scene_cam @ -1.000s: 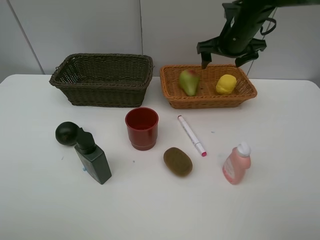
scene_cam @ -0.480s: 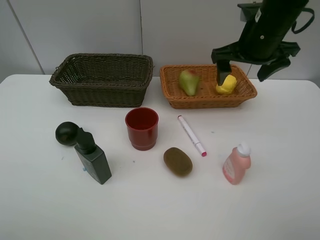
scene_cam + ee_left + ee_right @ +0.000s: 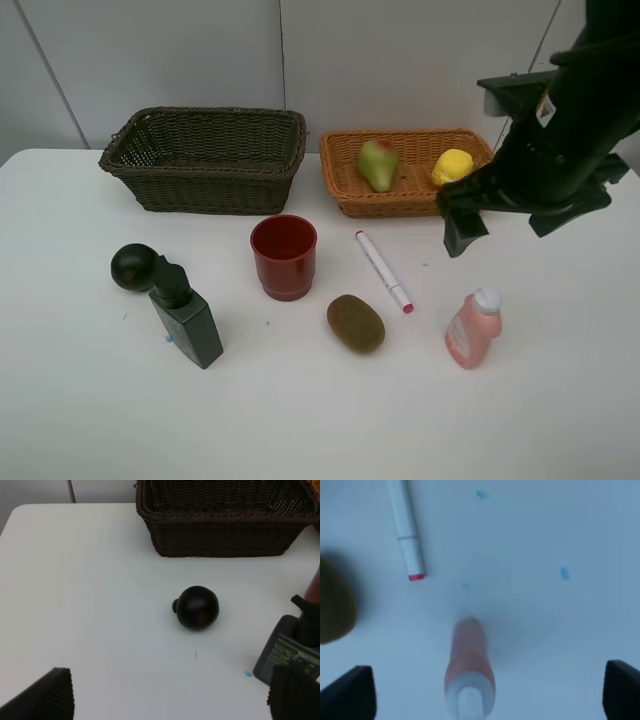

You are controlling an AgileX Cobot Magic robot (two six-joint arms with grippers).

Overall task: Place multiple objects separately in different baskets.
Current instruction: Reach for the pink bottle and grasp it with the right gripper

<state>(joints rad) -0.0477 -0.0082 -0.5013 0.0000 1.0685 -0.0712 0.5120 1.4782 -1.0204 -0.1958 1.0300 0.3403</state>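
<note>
The green-red pear [image 3: 377, 163] and yellow lemon [image 3: 452, 167] lie in the orange-tan basket [image 3: 345, 192]. The dark brown basket [image 3: 205, 182] holds nothing I can see. On the table stand the red cup [image 3: 284, 256], pink-white marker [image 3: 383, 271], kiwi [image 3: 355, 323], small pink bottle [image 3: 473, 328], dark green bottle [image 3: 188, 322] and dark round fruit [image 3: 134, 267]. My right gripper [image 3: 500, 235] hangs open above the pink bottle [image 3: 469, 667], holding nothing. My left gripper [image 3: 170, 700] is open over the table, near the dark fruit [image 3: 197, 607] and green bottle [image 3: 292, 647].
The white table [image 3: 80, 400] ends at a grey wall behind the baskets. In the right wrist view the marker [image 3: 406, 530] and the kiwi [image 3: 335, 605] lie beside the pink bottle. The left arm does not show in the high view.
My right arm has swung from above the orange-tan basket to over the table above the pink bottle. Its jaws stayed open. No object moved.
</note>
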